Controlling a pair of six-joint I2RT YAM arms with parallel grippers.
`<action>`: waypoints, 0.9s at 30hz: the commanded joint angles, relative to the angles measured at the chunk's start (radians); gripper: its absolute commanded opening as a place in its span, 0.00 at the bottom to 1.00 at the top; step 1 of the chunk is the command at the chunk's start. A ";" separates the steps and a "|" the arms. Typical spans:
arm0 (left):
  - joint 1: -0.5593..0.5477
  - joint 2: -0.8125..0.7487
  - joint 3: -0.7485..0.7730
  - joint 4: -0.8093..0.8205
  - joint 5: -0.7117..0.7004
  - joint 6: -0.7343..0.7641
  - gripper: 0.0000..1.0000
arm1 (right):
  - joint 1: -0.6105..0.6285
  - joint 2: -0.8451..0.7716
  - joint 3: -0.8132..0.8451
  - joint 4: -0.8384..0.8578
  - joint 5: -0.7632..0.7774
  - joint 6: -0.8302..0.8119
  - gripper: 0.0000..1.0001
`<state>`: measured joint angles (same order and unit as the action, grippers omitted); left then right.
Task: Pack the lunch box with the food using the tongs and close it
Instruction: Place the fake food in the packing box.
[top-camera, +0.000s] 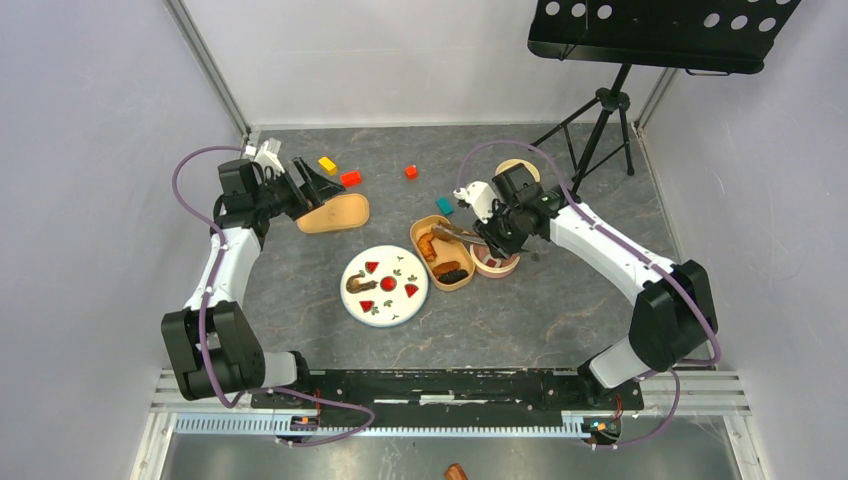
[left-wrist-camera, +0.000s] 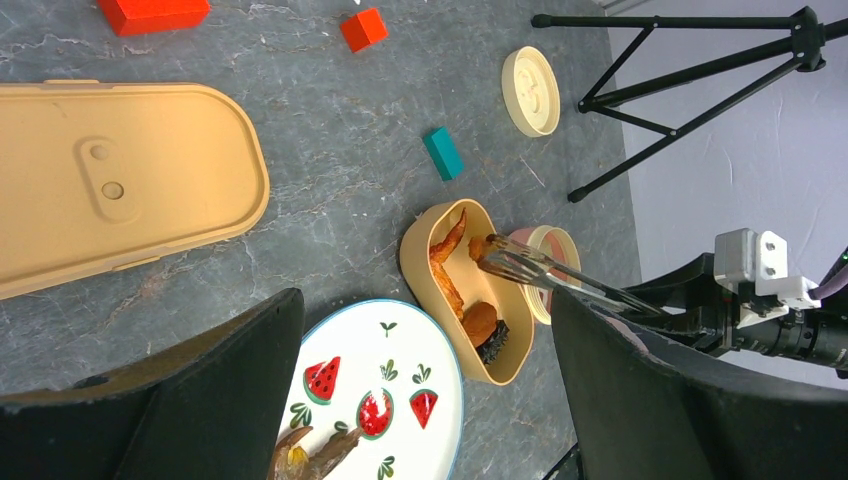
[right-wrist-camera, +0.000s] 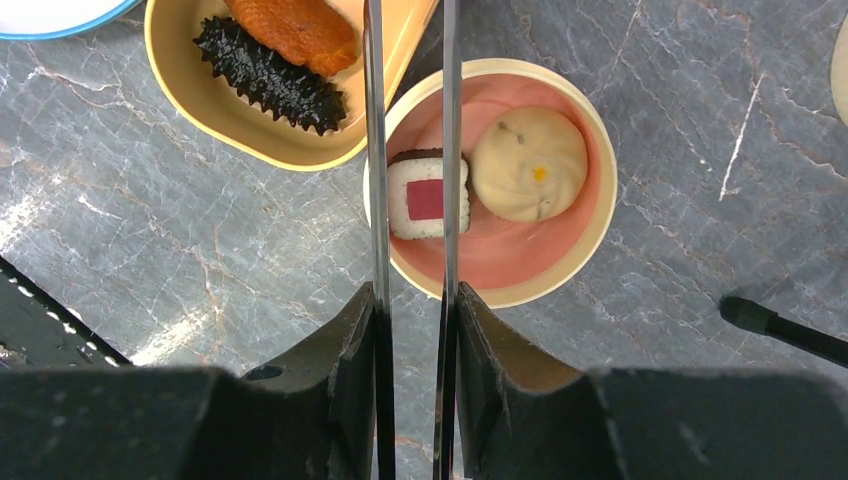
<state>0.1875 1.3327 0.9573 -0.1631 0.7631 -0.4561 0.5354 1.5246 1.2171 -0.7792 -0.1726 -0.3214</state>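
Your right gripper (right-wrist-camera: 413, 310) is pinching the tongs (right-wrist-camera: 376, 150), one finger pressed on the outside of each arm. The tongs are slim dark-grey metal with two thin straight arms that run near parallel with a narrow gap between them. They reach out over the round pink bowl (right-wrist-camera: 520, 262) toward the lunch box (left-wrist-camera: 412, 262). In the left wrist view the tips sit over the box's far end, by an orange-brown fried piece (left-wrist-camera: 447, 265); you can't tell if they touch it.

The lunch box is a tan oval, open, and sits just beside the pink bowl at mid-table. In it lie orange-brown fried chunks (right-wrist-camera: 300, 30) and a black ridged piece (right-wrist-camera: 268, 78).

The pink bowl holds a pale round bun (right-wrist-camera: 528, 163) and a white rice block with a red centre (right-wrist-camera: 425, 195).

The white plate (left-wrist-camera: 430, 345) sits next to the box. On it are red watermelon-like wedges (left-wrist-camera: 322, 380) and a brown piece (top-camera: 360, 284).

Your left gripper (top-camera: 318, 182) is spread wide and holds nothing. It hovers by the tan lid (left-wrist-camera: 110, 180), which lies flat on the table, well apart from the box.
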 joint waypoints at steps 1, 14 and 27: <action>-0.003 -0.009 0.033 0.016 0.016 0.033 0.98 | -0.002 -0.003 -0.005 0.018 -0.019 -0.005 0.30; -0.003 -0.012 0.024 0.028 0.012 0.017 0.98 | -0.002 -0.042 0.030 -0.014 -0.055 0.003 0.54; -0.003 -0.023 0.032 -0.003 -0.007 0.048 0.98 | 0.145 0.129 0.335 -0.095 -0.238 -0.425 0.50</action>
<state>0.1875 1.3323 0.9573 -0.1646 0.7612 -0.4557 0.5945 1.5776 1.4590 -0.8101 -0.3298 -0.5362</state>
